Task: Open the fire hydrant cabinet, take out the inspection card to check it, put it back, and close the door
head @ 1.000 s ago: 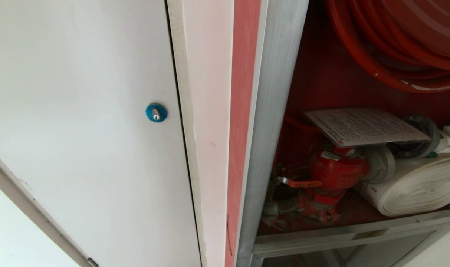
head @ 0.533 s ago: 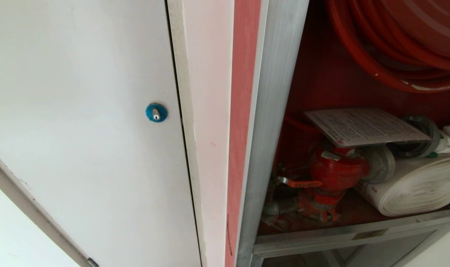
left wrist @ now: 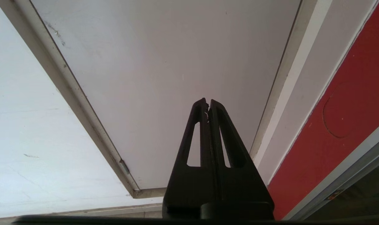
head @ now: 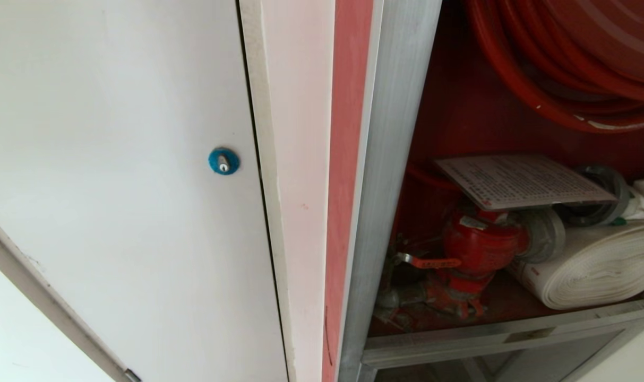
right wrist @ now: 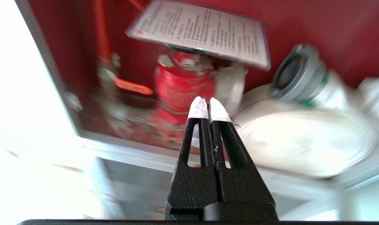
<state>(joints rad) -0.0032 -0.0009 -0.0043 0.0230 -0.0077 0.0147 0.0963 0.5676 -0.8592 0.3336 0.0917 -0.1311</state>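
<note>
The fire hydrant cabinet (head: 391,159) stands open, showing its red interior. The inspection card (head: 523,180) lies flat on top of the red valve (head: 481,244), beside the white rolled hose (head: 598,265). My right gripper (right wrist: 209,101) is shut and holds nothing. It points into the cabinet from outside the lower sill, short of the valve (right wrist: 183,84) and below the card (right wrist: 201,32). Parked and shut, my left gripper (left wrist: 208,101) faces the white panel. Neither arm shows in the head view. The cabinet's door is out of view.
A plain white panel door (head: 114,159) with a blue round lock (head: 223,161) sits left of the cabinet's aluminium post. The red hose reel (head: 566,63) hangs above the card. A metal hose coupling (right wrist: 298,75) lies on the rolled hose (right wrist: 305,137). An aluminium sill (head: 502,334) bounds the shelf.
</note>
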